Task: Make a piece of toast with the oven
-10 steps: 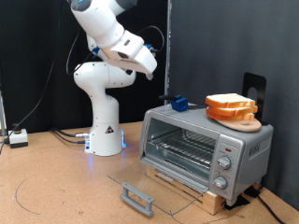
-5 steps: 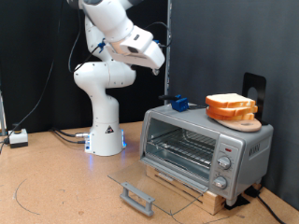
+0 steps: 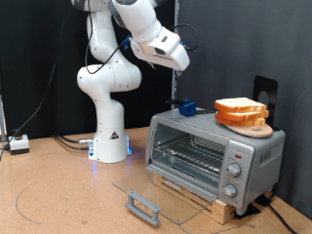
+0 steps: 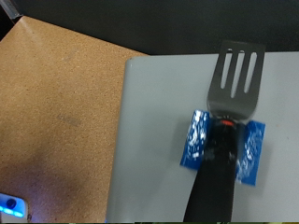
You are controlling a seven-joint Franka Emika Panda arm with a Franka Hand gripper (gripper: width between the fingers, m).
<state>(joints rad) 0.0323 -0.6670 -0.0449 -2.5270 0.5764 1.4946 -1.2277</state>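
A brown cork-textured bench [image 3: 58,190] spreads before a black curtain backdrop [image 3: 234,49]. On it, at the exterior view's right, sits the small boxy silver-grey toaster oven [image 3: 214,156] on a wooden base, its glass front door [image 3: 161,197] folded down flat with the grey bar handle [image 3: 143,206] nearest the camera, the wire rack [image 3: 187,156] bare inside. The white Franka arm [image 3: 107,88] rises from its base at centre-left and bends over towards the oven, its gripper [image 3: 181,64] high above the oven's left end; whether the fingers are apart or together I cannot tell. On the oven's roof lie a stack of orange-crusted bread slices [image 3: 241,114] on a wooden board and a black-handled metal slotted spatula [image 4: 229,103] in a blue holder [image 4: 222,145]. The single piece of toast cannot be told apart from the stack.
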